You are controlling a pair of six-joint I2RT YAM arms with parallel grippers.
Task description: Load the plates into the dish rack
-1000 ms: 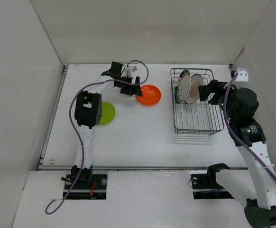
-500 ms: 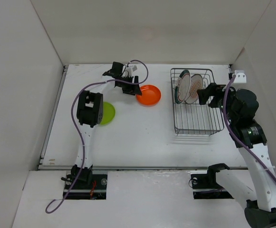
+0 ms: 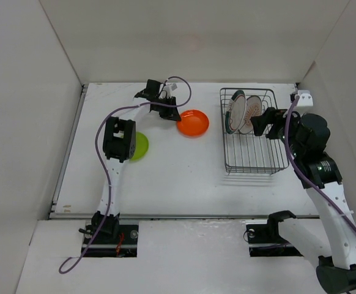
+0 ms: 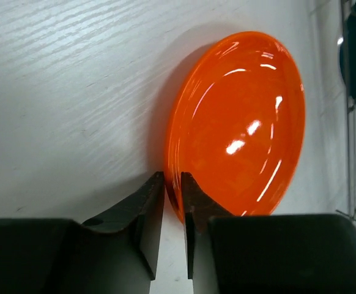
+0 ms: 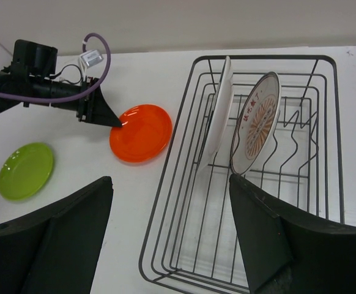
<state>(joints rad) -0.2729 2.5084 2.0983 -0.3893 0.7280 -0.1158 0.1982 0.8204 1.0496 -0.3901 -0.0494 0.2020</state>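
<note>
the change is at the left gripper [image 4: 173, 184]: a second ago its jaws stood wide at the edge of the orange plate [image 4: 245, 122], and now they have drawn in to a narrow pinch with the plate's rim between the fingertips. in the left wrist view one finger sits outside the rim and the other inside it, both apparently touching. from above the plate has nudged a little toward the dish rack [image 3: 246, 89], but it still seems to lie on the table, well apart from the rack.

we read this as the grasp just being made. the lift and the carry across are not yet begun.

the right gripper [image 5: 170, 179] hangs spread wide and holds nothing. it hovers over the rack and has drifted slightly inward over the last second. two plates already stand on edge between the prongs at the far end: the green-rimmed plate [image 5: 219, 110] and the patterned plate [image 5: 257, 122]. the lime-green plate [image 3: 138, 146] lies flat on the table near the left arm, untouched.

so half the load is in, the third plate is in hand, and one remains.
</note>
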